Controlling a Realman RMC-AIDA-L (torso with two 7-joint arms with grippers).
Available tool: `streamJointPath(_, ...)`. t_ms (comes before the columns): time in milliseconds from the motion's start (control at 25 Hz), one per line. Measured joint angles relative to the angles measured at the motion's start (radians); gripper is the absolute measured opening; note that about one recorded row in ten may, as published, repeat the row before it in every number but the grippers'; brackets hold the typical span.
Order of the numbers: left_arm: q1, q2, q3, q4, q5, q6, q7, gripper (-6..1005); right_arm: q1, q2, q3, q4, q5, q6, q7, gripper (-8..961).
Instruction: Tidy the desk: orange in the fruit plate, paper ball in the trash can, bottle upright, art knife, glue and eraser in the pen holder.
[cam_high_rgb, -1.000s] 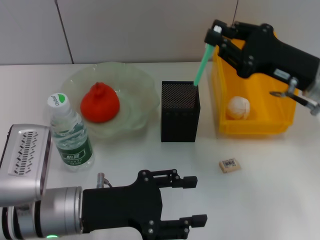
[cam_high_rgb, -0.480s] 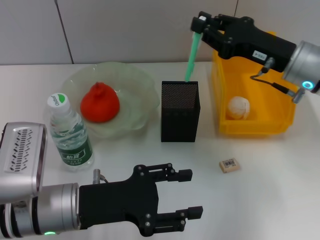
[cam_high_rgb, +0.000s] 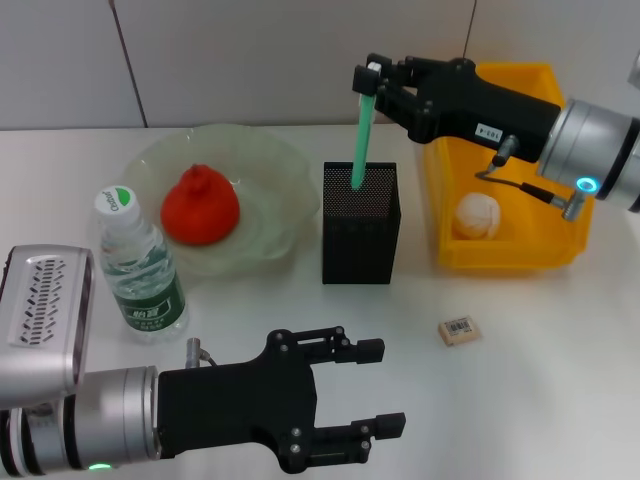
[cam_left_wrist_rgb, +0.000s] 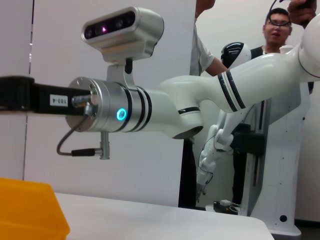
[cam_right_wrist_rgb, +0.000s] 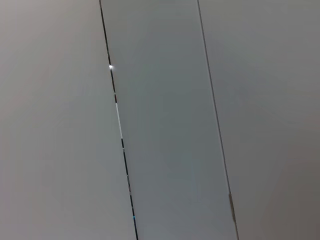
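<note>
Two grippers show in the head view. Right gripper, upper centre, is clamped on the top of a green art knife, which hangs nearly upright with its lower end at the opening of the black mesh pen holder. Left gripper, bottom centre, is spread wide and holds nothing. Paper ball lies in the yellow trash can. Eraser lies on the table, lower right. Orange sits in the fruit plate; bottle stands upright, left.
</note>
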Motion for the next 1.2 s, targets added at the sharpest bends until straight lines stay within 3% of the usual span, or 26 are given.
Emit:
streamJointPath(560, 0.004, 0.001, -0.010, 0.000, -0.006, 0.004, 0.018, 687, -0.064, 0.004, -0.001, -0.008, 0.031, -0.009, -0.003, 311)
streamJointPath(800, 0.004, 0.002, -0.011, 0.001, -0.006, 0.010, 0.028, 688, -0.097, 0.000, -0.024, 0.060, 0.028, -0.074, 0.039, 481)
streamJointPath(840, 0.004, 0.002, -0.011, 0.001, -0.006, 0.012, 0.030, 688, -0.138, -0.004, -0.058, 0.164, 0.016, -0.104, 0.134, 509)
streamJointPath(880, 0.005, 0.003, -0.012, 0.001, -0.006, 0.013, 0.035, 688, -0.138, -0.004, -0.058, 0.164, 0.016, -0.104, 0.134, 543)
streamJointPath(920, 0.005, 0.003, -0.012, 0.001, -0.006, 0.013, 0.035, 688, -0.186, -0.008, -0.100, 0.308, -0.023, -0.115, 0.259, 577)
streamJointPath(960, 0.005, 0.003, -0.012, 0.001, -0.006, 0.013, 0.035, 688, -0.186, -0.008, -0.100, 0.308, -0.023, -0.115, 0.259, 610)
streamJointPath(1040, 0.008, 0.003, -0.020, 0.000, -0.004, 0.013, 0.040, 689, -0.237, -0.008, -0.128, 0.529, -0.161, -0.120, 0.438, 678)
streamJointPath(1080, 0.008, 0.003, -0.020, 0.000, -0.004, 0.013, 0.040, 689, -0.237, -0.008, -0.128, 0.529, -0.161, -0.120, 0.438, 703)
streamJointPath(1120, 0.010, 0.003, -0.028, -0.008, -0.003, 0.012, 0.050, 689, -0.250, -0.004, -0.131, 0.649, -0.269, -0.138, 0.536, 728)
streamJointPath(1200, 0.010, 0.003, -0.028, -0.008, -0.003, 0.012, 0.050, 689, -0.251, -0.004, -0.131, 0.705, -0.340, -0.162, 0.600, 779)
